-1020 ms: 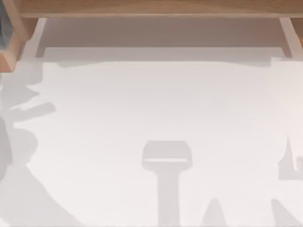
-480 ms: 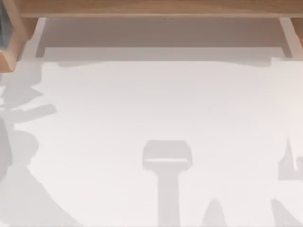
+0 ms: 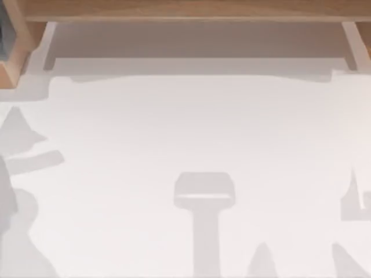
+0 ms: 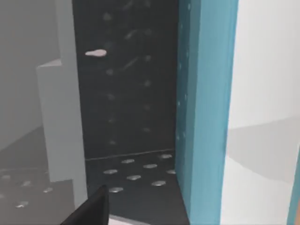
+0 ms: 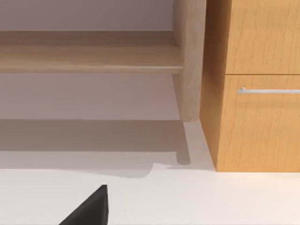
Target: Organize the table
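Spreading across the top view, the white table point(image 3: 191, 127) shows grey shadows of the arms at its left, bottom and right edges, with a wooden shelf point(image 3: 185, 11) along the far side. Left gripper point(image 4: 89, 211): one dark fingertip cut off by the frame, before a blue-edged dark panel point(image 4: 206, 108); grip state can't tell. Right gripper point(image 5: 89, 208): same, low over the table near a wooden drawer cabinet point(image 5: 258, 93); can't tell.

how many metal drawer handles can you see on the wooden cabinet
1. A slim silver bar handle sits on the lower front panel of the light wooden cabinet standing on the plain white table; the cabinet runs past the picture's edge, so more may be hidden.
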